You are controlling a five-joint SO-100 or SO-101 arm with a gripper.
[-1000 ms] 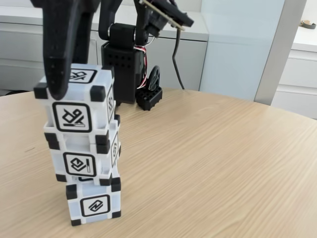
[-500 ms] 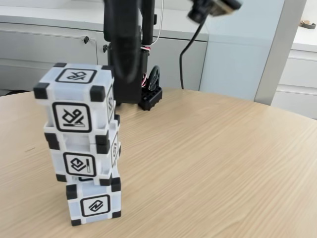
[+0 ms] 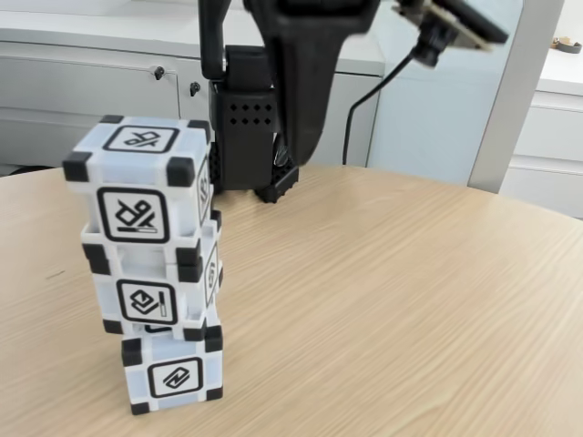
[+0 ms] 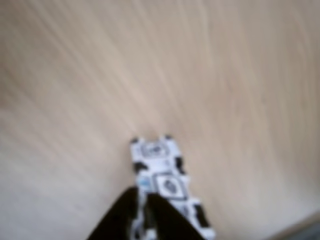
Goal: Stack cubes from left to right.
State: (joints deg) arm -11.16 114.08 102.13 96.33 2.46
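Cubes (image 3: pixel 150 264) stand three high on the table (image 3: pixel 392 300); gripper (image 4: pixel 141 220), fingers nearly together and empty, should retreat clear.

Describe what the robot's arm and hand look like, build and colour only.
The arm is matte black plastic, blocky, with a grid of small vent holes on its base housing. The hand has black tapering fingers. A small camera board sits on the wrist, and a black cable runs down from it.
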